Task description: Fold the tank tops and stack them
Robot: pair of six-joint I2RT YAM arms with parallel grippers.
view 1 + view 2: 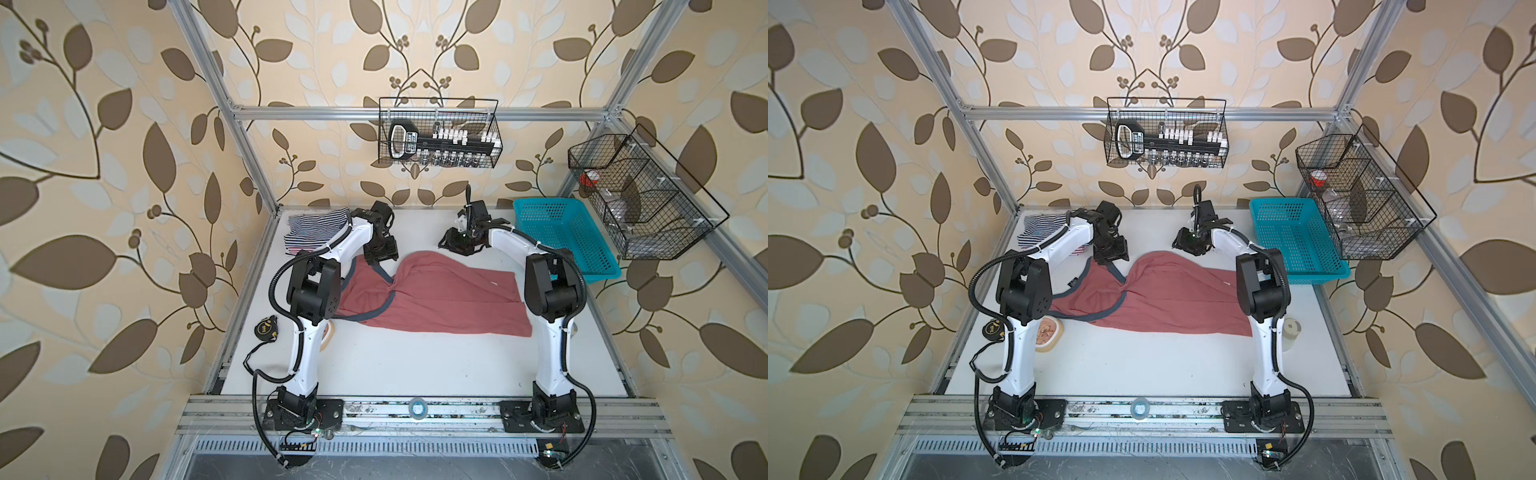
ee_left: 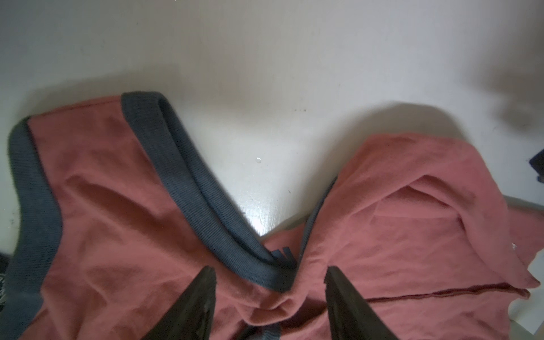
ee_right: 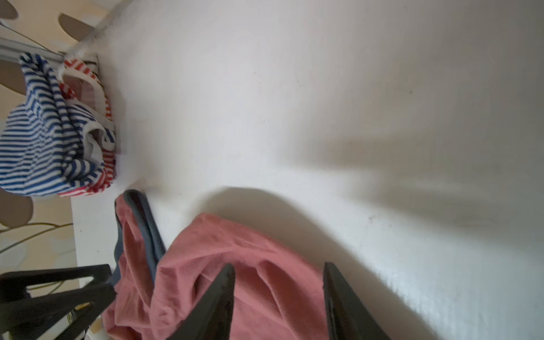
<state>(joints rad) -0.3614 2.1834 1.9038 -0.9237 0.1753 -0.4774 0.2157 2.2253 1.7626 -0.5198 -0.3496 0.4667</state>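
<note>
The dusty red tank top (image 1: pixel 449 299) lies across the middle of the white desk (image 1: pixel 395 365). Its hem end is to the right and its shoulder end to the left, under the left arm. The far edge is turned over on itself in a rounded hump, and the cloth is creased rather than flat. Its grey-blue trim (image 2: pixel 188 176) runs along the armhole and neck openings, with one strap reaching toward the far left.

The left gripper (image 2: pixel 270 268) hangs over that strap and neckline area with its jaws apart. A ridge of red cloth rises between the fingers (image 2: pixel 203 297), though from this angle it is hard to tell whether they touch it. The right gripper (image 3: pixel 278 265) is at the far edge of the same top, near the hump. Its jaws are also spread, and nothing is pinched between them.

In the far left corner of the desk, well apart from the red top's body, the navy-white striped top (image 1: pixel 316 226) sits bunched on the red-white striped top (image 3: pixel 104 173). The lower top's edge shows beneath it.

A turquoise basket (image 1: pixel 557 232) stands at the far right. A tape measure (image 1: pixel 266 328) lies on the left, beside the left arm.
</note>
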